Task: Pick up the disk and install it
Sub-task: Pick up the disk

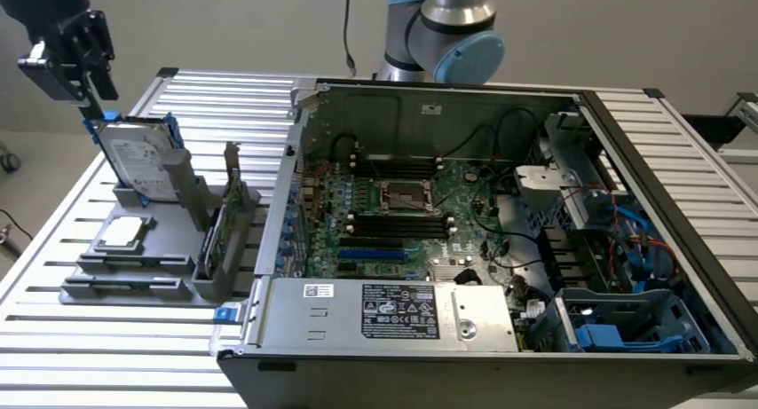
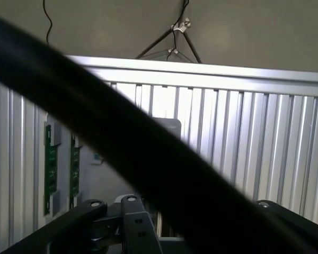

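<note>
Disk [image 1: 137,161] stands on edge in the grey rack [image 1: 124,285], directly below the gripper [image 1: 88,97], whose tip is at the disk's top blue rail. The gripper is part open. The disk is probably rigid, fairly heavy, smooth-faced and shock-sensitive, so it is best pinched firmly across its upper edge, by the rails.

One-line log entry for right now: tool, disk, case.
disk: upright in grey rack, exterior view's left | tool: at its top end, contact unclear | PC case: open, disk not installed
</note>
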You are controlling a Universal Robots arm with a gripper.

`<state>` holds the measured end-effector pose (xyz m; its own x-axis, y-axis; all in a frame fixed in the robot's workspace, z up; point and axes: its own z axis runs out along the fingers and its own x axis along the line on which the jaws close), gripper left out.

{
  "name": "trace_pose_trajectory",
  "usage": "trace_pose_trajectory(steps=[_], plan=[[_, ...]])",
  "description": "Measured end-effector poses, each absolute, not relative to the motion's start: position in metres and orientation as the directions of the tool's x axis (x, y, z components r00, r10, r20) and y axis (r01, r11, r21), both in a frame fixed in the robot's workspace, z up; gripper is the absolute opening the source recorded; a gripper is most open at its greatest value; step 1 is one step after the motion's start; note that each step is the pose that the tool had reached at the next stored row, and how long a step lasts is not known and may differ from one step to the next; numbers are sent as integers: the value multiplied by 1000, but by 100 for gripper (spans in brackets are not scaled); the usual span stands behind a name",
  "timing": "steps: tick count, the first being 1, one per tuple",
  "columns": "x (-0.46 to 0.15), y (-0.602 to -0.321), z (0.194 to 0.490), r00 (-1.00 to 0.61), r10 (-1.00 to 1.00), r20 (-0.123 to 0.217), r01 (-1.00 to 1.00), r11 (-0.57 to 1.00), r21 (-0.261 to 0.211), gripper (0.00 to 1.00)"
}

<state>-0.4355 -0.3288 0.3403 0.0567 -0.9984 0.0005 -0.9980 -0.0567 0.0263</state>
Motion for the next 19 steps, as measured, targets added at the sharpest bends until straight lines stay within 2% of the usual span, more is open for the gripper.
trace_pose_trajectory(steps=[1,19], plan=[[-436,-329,338,57,-998,1,-998,-57,26,54],[-438,-325,306,57,-998,1,-998,-57,26,54]])
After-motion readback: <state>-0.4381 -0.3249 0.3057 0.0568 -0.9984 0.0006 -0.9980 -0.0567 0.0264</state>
